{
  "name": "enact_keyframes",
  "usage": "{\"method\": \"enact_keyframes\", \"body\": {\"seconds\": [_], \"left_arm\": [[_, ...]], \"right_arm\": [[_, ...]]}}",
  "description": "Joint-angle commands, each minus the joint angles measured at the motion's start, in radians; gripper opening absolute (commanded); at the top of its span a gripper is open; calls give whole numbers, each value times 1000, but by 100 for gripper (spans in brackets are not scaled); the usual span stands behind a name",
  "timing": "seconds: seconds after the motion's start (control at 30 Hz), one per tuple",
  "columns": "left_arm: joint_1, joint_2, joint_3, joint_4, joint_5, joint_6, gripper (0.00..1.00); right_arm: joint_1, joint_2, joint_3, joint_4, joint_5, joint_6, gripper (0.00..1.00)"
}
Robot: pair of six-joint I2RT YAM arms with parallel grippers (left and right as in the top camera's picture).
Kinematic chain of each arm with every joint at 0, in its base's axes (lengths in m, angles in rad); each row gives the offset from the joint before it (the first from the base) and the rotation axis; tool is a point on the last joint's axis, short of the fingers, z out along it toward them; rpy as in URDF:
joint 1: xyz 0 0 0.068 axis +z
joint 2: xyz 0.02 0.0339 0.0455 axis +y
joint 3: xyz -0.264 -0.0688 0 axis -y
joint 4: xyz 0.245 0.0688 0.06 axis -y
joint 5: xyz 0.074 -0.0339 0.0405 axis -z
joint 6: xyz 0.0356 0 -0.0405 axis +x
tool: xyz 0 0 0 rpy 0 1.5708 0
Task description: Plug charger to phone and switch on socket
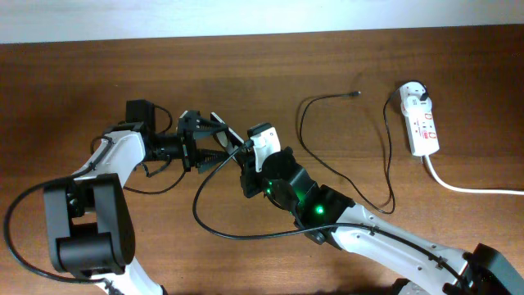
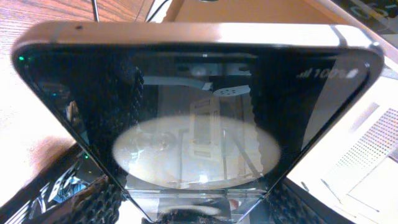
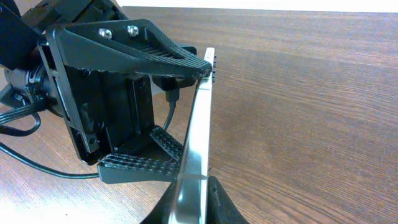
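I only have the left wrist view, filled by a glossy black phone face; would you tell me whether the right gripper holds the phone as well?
Observer: Yes; the right wrist view shows the small flat black phone edge-on, its near end pinched in the right gripper.
Operator: Thank you. Is it plugged in yet?
Observer: No; the long thin black charger cable lies on the brown wooden table, and its connector tip is free, well apart from the phone.
Operator: And the cable's other end?
Observer: Its round white adapter plug sits at the far end of the white elongated power strip.
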Motion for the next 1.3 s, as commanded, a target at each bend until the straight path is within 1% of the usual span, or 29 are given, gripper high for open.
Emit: {"method": "enact_keyframes", "body": {"seconds": [0.0,0.03,0.1,0.2,0.23,0.27,0.3,0.37,0.43,0.53,0.57,0.6,0.67,0.7,0.73,0.77,0.8,0.87,0.9,0.93,0.97,1.0,1.03,1.07,1.1,1.13,1.2,1.23,1.27], "left_arm": [[0,0,4,2,38,24,82],[0,0,4,2,38,24,92],[0,0,4,2,38,24,99],[0,-3,5,3,61,40,99],[0,-6,8,3,67,83,99],[0,-30,10,3,64,161,100],[0,-54,12,3,51,195,100],[13,-142,13,10,-68,214,99],[68,-253,13,10,-84,309,99],[145,-421,12,-13,-94,414,100],[161,-479,12,-68,-171,454,99],[171,-533,12,-163,-331,462,99],[172,-620,12,-410,-808,462,99],[171,-634,12,-470,-900,458,99],[171,-633,6,-501,-901,455,99],[169,-633,-8,-498,-901,451,99],[169,-633,-32,-496,-901,419,99],[169,-633,-90,-449,-898,169,99],[167,-633,-118,-400,-855,111,99],[160,-633,-151,-310,-754,75,99],[147,-633,-174,-226,-684,18,99],[130,-633,-189,-164,-653,-59,99],[96,-633,-192,-122,-653,-137,99],[61,-633,-192,-65,-653,-188,99],[24,-633,-192,-6,-653,-224,99],[-35,-633,-192,95,-654,-276,99],[-97,-633,-192,209,-658,-284,99],[-106,-633,-192,220,-658,-284,99],[-106,-633,-192,220,-658,-293,100]], "right_arm": [[10,7,24,6,-46,-3,12],[10,7,24,2,-46,-3,11],[10,4,24,-12,-46,43,8],[8,-48,24,-28,-45,42,7],[-1,-76,24,-47,-45,58,5],[-20,-107,24,-82,-45,106,4],[-37,-130,24,-116,-46,139,4],[-55,-196,24,-139,-50,156,4],[-56,-243,24,-140,-49,258,4],[-58,-251,24,-139,-45,406,4],[-74,-251,24,-140,-45,484,4],[-89,-250,24,-140,-46,521,4],[-125,-250,24,-140,-46,613,4],[-129,-247,24,-139,-46,656,4],[-129,-240,24,-139,-46,686,4],[-129,-225,24,-140,-46,712,4],[-129,-214,24,-140,-47,739,4],[-128,-211,24,-139,-50,758,4],[-128,-211,24,-141,-50,758,4],[-128,-211,24,-143,-75,758,4],[-128,-211,24,-143,-98,758,4],[-128,-211,24,-143,-130,758,4],[-128,-211,24,-143,-140,760,4],[-128,-211,24,-147,-155,790,4],[-128,-211,24,-153,-171,843,4],[-128,-211,24,-163,-178,900,4],[-128,-211,23,-182,-197,991,4],[-128,-211,23,-196,-205,1057,4],[-128,-209,23,-233,-205,1182,4]]}}
